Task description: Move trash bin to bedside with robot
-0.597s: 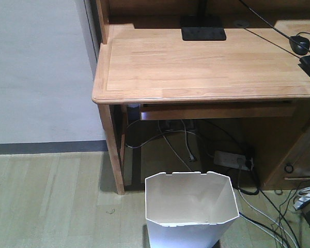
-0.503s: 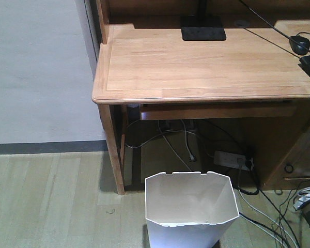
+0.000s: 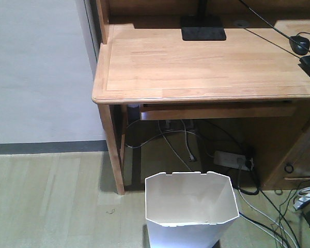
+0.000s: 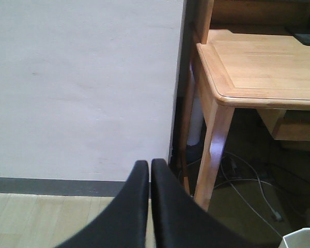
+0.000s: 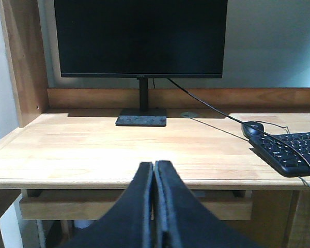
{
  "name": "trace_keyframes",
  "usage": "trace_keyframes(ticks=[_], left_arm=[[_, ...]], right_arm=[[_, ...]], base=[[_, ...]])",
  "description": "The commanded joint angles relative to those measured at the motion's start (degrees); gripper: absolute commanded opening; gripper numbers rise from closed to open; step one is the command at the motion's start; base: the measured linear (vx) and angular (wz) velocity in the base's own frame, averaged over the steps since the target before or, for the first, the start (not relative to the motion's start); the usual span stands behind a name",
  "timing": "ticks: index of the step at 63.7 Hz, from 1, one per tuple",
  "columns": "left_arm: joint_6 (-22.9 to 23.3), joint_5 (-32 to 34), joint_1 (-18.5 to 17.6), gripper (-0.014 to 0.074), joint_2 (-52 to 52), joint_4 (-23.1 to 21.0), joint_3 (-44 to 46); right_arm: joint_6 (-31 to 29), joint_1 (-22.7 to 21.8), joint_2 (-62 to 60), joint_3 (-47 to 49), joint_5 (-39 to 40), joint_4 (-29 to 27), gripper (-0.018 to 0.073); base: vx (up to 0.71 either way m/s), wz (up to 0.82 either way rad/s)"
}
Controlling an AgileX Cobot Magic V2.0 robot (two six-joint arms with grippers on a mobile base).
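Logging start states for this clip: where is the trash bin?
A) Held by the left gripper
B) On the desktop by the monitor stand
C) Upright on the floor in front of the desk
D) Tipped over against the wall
C: the trash bin stands upright on the floor in front of the desk, while the left gripper and right gripper are shut on nothing.

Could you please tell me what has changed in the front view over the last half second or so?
Nothing visibly changed. The trash bin stands in the same spot on the floor in front of the desk, untouched. In the wrist views, the left gripper and the right gripper have their jaws shut on nothing.
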State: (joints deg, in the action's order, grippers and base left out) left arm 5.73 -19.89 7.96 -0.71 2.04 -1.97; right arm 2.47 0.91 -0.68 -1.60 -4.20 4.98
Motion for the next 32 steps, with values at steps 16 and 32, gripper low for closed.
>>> trace_keyframes(ticks=[16,32], left_arm=[[0.25,3.76,-0.17,-0.0006,-0.81,-0.13,-0.19],[0.25,3.76,-0.17,-0.0006,-0.81,-0.13,-0.19]], right_arm=[[-0.39,-0.23,-0.63,-0.39,4.2,0.73,-0.0009],[-0.69,-0.23,-0.63,-0.26,7.73,0.86,-0.0009]], base=[[0.0,0.0],[0.0,0.0]])
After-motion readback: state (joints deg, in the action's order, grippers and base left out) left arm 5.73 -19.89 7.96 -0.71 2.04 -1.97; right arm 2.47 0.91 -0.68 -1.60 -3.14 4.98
